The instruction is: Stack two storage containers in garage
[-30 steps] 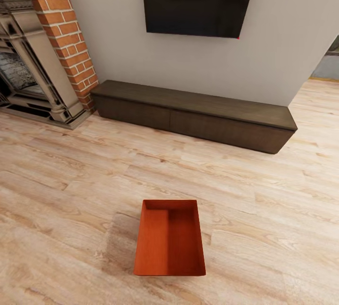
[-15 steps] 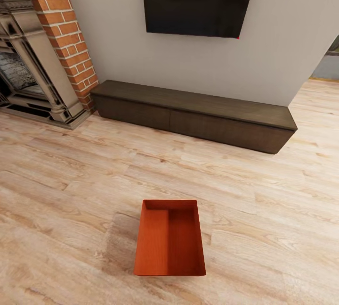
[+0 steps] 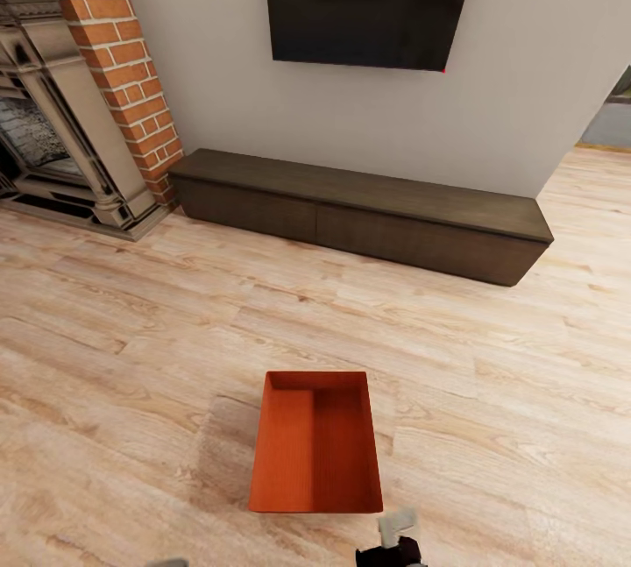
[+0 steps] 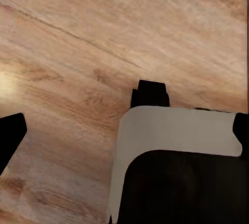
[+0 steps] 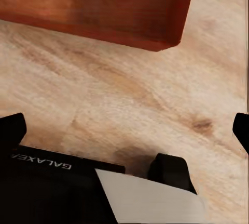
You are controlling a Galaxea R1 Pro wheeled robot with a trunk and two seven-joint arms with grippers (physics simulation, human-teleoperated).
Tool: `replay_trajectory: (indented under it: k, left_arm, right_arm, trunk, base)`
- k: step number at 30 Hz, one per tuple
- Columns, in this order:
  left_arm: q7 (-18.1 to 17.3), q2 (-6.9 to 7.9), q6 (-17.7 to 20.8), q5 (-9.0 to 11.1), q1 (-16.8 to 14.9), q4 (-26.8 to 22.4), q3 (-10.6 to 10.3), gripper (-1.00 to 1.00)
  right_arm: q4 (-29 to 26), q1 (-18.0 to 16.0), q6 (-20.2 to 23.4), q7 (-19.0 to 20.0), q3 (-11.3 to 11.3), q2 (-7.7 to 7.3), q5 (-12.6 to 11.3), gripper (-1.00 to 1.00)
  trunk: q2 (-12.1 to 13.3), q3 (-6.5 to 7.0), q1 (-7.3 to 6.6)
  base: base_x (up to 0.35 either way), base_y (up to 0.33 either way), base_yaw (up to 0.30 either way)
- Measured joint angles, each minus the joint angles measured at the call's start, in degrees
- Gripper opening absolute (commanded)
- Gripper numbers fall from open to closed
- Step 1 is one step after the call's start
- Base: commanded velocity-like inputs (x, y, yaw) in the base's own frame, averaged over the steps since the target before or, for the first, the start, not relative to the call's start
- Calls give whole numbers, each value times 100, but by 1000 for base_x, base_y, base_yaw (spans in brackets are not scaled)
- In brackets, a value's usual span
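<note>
Lying just beyond right hand [image 3: 396,530]: container [image 3: 316,442]

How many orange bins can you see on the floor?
1. The orange-red storage container sits on the wood plank floor before the dark bench. Another may be out of view.

Light wood plank floor [image 3: 131,348] as I view it: one orange-red storage container [image 3: 315,444] rests open-topped on it, well apart from the dark low bench [image 3: 368,212] standing by the wall.
</note>
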Motion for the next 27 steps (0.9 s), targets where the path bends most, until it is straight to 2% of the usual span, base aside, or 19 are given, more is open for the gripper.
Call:
replay_trajectory:
  k: [4,5,8,10,11,14,15,17,20,23,27]
  left_arm:
    - [69,-4,473,-3,-529,-265,1,100]
    - [76,-44,574,13,-790,-309,-1,100]
    - [82,-167,625,-3,-1136,-262,-8,100]
    - [85,-371,629,-20,-1392,-219,-19,100]
    - [87,-522,610,-30,-1523,-203,-29,100]
    - [90,-771,573,-119,-1737,-190,-56,100]
    - [92,-843,538,-180,-1801,-186,-60,100]
    - [99,-889,452,-243,-1842,-186,-63,100]
    - [234,-928,-118,-305,-1901,-171,-57,100]
    - [300,-963,-268,-334,-1914,-128,-58,100]
    - [345,-1101,-343,-422,-1922,-2,-72,100]
  right_arm:
    - [-2,-488,8,-49,-122,162,-1,100]
    - [18,-704,-12,-95,-151,219,6,100]
    - [36,-872,-52,-140,-174,240,8,100]
    - [40,-975,-124,-166,-186,244,11,100]
    - [32,-1012,-267,-182,-194,234,12,100]
    - [11,-1042,-652,-250,-253,218,13,100]
    - [8,-1067,-770,-313,-300,217,13,100]
    - [12,-1100,-857,-383,-347,216,11,100]
    - [33,-1147,-970,-502,-523,206,1,100]
    - [42,-1157,-985,-528,-662,184,4,100]
    - [47,-1163,-975,-497,-756,152,-5,100]
  trunk:
    - [0,0,0]
    - [0,0,0]
    - [0,0,0]
    - [0,0,0]
    - [0,0,0]
    - [0,0,0]
    - [0,-1,0]
    - [0,-1,0]
    - [0,-1,0]
    - [0,-1,0]
    - [0,-1,0]
  base:
    - [0,0,0]
    - [0,0,0]
    - [0,0,0]
    - [0,0,0]
    - [0,0,0]
    - [0,0,0]
    - [0,0,0]
    - [0,0,0]
    - [0,0,0]
    - [0,0,0]
    - [0,0,0]
